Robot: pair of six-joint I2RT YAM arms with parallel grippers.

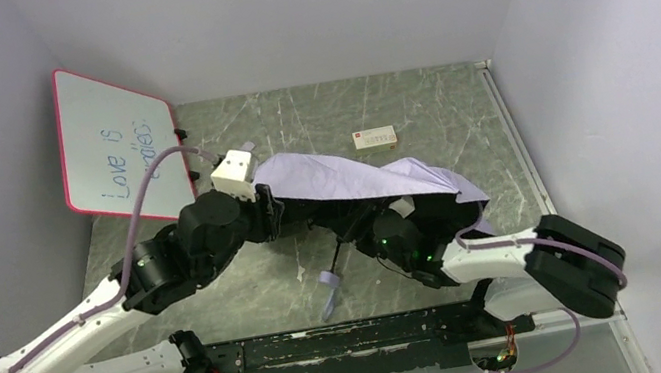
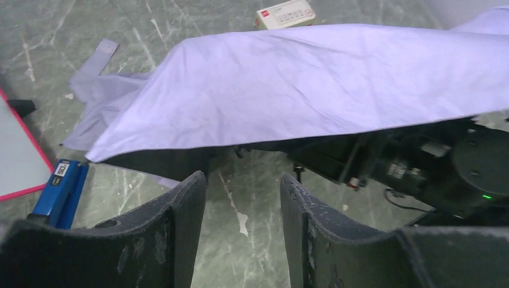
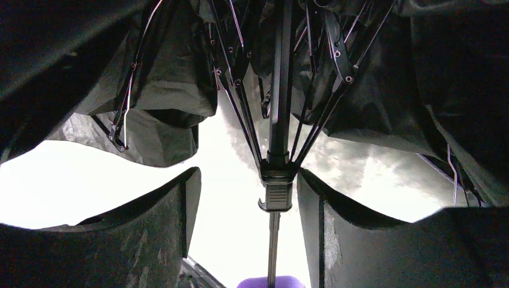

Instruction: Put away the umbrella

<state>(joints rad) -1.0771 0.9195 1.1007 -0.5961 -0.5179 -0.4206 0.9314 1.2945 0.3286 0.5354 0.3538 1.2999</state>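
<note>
The umbrella lies open on its side mid-table, its lavender canopy spread over my right gripper. Its lavender wrist loop trails toward the near edge. In the left wrist view the canopy hangs just beyond my left gripper, which is open and empty above the marble top. In the top view the left gripper sits at the canopy's left edge. My right gripper is under the canopy, open, with the black shaft and runner between its fingers, close to the right finger. The purple handle end shows below.
A red-framed whiteboard leans on the left wall. A small white and red box lies at the back and also shows in the left wrist view. A blue object lies by the whiteboard's edge. Walls close in on three sides.
</note>
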